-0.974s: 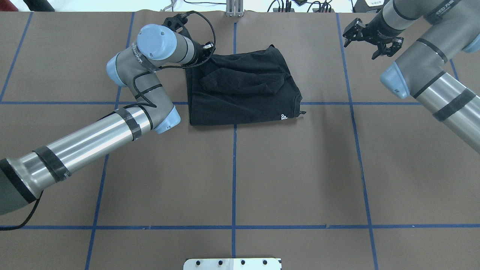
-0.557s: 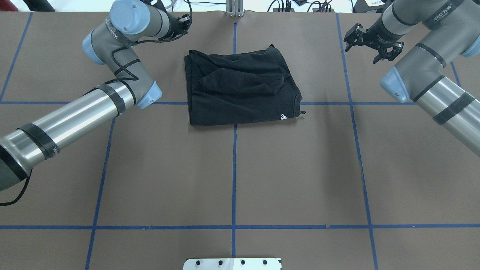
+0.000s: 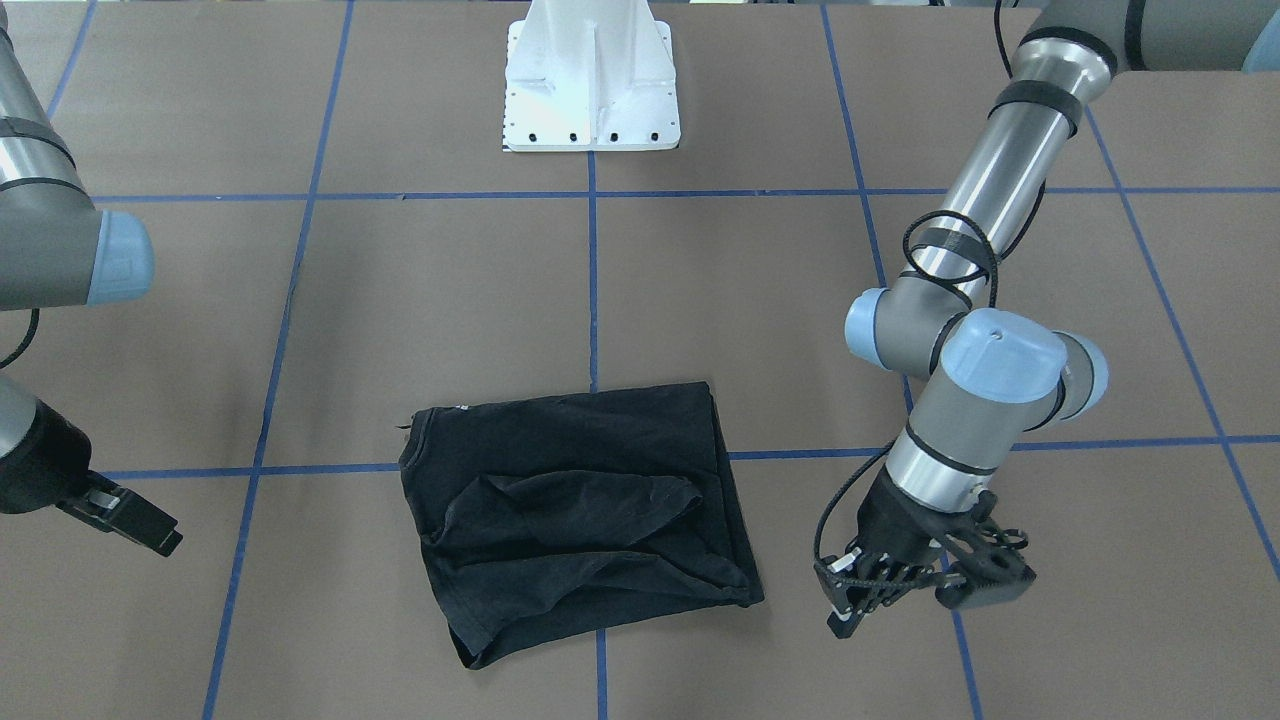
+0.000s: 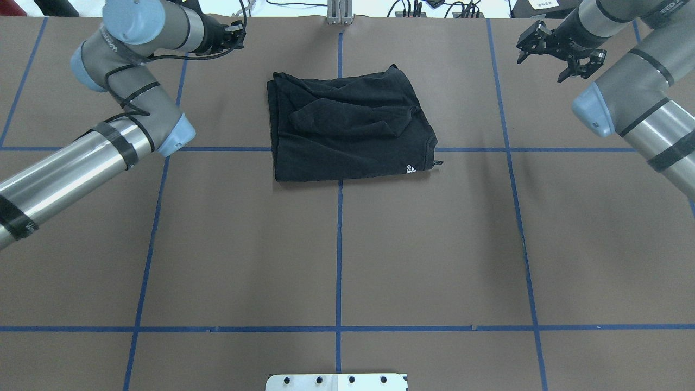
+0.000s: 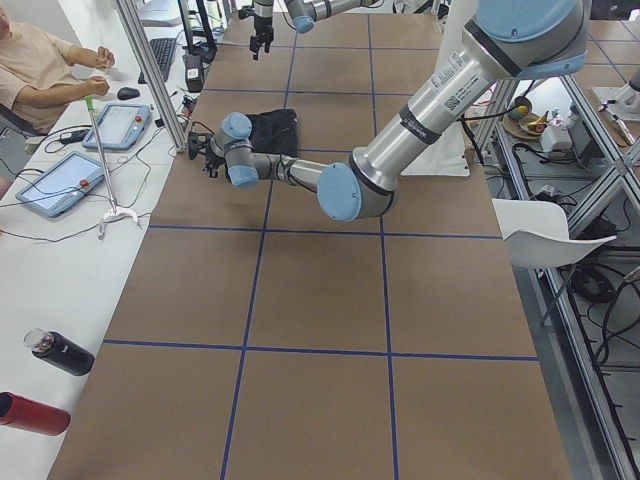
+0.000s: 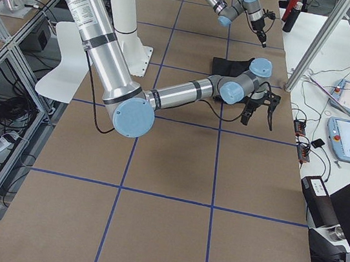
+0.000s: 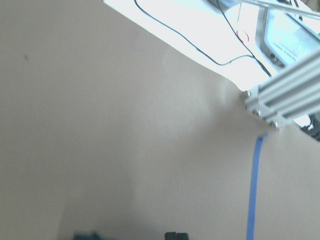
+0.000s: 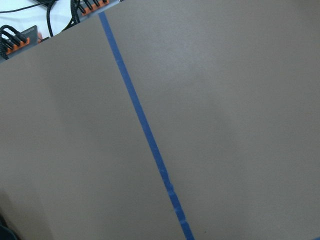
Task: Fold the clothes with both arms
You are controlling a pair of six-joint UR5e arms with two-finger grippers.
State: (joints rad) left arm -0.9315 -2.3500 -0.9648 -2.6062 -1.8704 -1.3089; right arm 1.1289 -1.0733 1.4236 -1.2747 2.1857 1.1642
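Note:
The clothes, one black T-shirt (image 4: 347, 127), lie folded into a rough rectangle at the table's far middle, a sleeve bunched on top and a small white logo at the near right corner. In the front-facing view the T-shirt (image 3: 580, 510) lies flat, touched by neither gripper. My left gripper (image 4: 234, 31) hangs shut over bare table, left of and beyond the shirt; across the table it shows as the left gripper (image 3: 905, 603), holding nothing. My right gripper (image 4: 543, 66) is open, and empty too, well to the shirt's right near the far edge.
The white pedestal base (image 3: 590, 90) stands at the near edge. Blue tape lines (image 4: 339, 244) grid the brown table. An aluminium post (image 4: 339, 11) and cables sit on the far edge. Beyond it a seated person (image 5: 40, 70) is at a desk with tablets (image 5: 60, 185).
My left gripper has left the shirt's far left corner and pulled back to the left and towards the far edge. The right gripper drifted a little right and further away. The shirt stayed put.

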